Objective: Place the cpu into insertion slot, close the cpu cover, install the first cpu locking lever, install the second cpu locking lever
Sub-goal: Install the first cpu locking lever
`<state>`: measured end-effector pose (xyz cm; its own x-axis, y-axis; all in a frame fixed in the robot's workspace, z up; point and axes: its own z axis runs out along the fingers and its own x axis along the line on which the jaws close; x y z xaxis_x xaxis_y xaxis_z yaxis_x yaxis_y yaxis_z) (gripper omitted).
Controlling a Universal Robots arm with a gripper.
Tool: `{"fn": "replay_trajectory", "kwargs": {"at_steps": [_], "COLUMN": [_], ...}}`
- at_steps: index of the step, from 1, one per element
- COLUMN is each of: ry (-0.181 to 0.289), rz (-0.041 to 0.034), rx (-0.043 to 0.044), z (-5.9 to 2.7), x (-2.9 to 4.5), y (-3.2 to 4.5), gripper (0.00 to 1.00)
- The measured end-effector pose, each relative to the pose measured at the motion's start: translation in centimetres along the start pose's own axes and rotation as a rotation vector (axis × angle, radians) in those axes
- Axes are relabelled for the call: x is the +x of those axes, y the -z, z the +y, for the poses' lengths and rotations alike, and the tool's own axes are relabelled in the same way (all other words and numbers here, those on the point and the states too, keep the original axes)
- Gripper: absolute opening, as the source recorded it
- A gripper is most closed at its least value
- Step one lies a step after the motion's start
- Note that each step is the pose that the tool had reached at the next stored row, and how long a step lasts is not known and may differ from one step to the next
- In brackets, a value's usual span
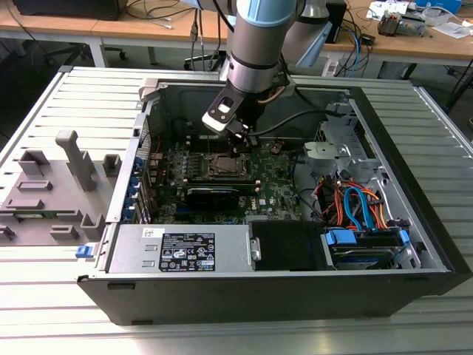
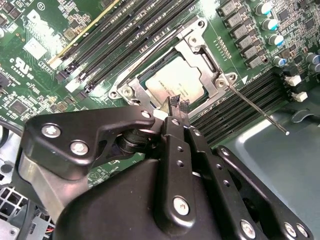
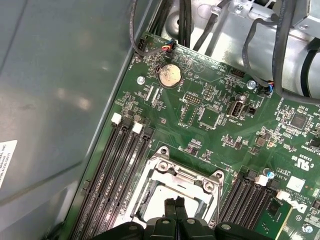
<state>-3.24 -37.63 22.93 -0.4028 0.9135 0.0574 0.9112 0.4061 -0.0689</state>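
The cpu (image 2: 175, 82) lies flat in the insertion slot (image 1: 220, 166), its silvery top showing through the window of the cpu cover (image 2: 204, 67). The cover lies down over it. A thin metal locking lever (image 2: 257, 110) sticks out from one socket corner over the memory slots, unlatched. My gripper (image 2: 178, 106) is shut with nothing between its tips, which hover at the cover's edge. In the first wrist view the gripper (image 3: 174, 202) stands over the cpu (image 3: 156, 192) and the cover (image 3: 186, 172). In the exterior view the gripper (image 1: 240, 146) hangs just above the socket.
The open computer case (image 1: 414, 222) lies on a slatted table. A black graphics card (image 1: 213, 194) sits beside the socket, and long memory slots (image 3: 115, 170) flank it. The power supply (image 1: 185, 248), blue and orange cables (image 1: 355, 207) and a grey fixture (image 1: 52, 185) lie around.
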Motion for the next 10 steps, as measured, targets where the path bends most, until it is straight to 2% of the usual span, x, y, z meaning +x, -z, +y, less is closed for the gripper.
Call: {"fn": "replay_trajectory", "kwargs": {"at_steps": [10], "ry": [0.038], "rz": [-0.0027], "rx": [0.0022], "z": [0.0], "x": [0.0], "y": [0.0], "gripper": [0.11]}}
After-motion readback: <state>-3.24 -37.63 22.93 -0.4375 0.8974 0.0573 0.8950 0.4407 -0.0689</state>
